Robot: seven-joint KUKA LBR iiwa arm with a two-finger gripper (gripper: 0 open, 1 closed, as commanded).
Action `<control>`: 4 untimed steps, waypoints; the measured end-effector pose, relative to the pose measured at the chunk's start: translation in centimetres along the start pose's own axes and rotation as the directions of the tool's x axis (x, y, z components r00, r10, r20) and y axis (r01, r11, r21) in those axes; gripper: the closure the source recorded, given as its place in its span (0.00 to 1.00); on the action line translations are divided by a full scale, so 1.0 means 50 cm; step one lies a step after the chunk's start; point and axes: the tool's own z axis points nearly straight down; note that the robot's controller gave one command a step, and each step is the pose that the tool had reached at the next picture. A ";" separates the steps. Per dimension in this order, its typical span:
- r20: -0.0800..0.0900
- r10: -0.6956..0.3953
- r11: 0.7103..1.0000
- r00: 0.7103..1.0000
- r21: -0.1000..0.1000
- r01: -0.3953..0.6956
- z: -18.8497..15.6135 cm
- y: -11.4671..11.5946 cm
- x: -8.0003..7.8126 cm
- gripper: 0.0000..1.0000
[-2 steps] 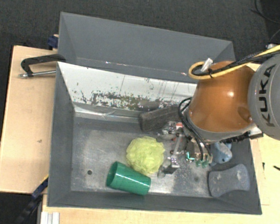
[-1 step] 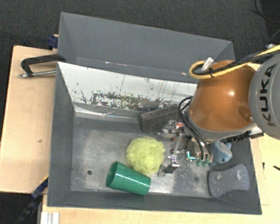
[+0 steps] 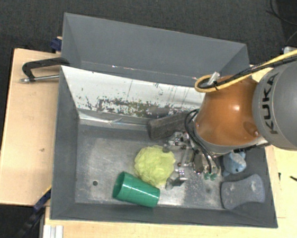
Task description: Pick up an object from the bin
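gripper (image 3: 180,174) low in bin (image 3: 64,149), just right of yellow-green lump (image 3: 154,164) | grip state: cannot tell | green cup (image 3: 136,190) on its side nearby

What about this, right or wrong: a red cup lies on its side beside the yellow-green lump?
Wrong: the cup is green, not red. The camera view shows it on its side beside the yellow-green lump.

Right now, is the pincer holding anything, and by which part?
Can't tell. The pincer is down beside the yellow-green lump in the bin's middle; no hold shows clearly.
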 end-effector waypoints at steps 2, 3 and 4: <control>0.004 -0.129 0.992 0.992 0.000 0.129 0.147 -0.001 -0.024 1.00; -0.004 -0.145 0.989 0.989 -0.001 0.145 -0.068 0.013 -0.033 1.00; -0.005 -0.145 0.989 0.989 -0.001 0.145 -0.068 0.013 -0.033 1.00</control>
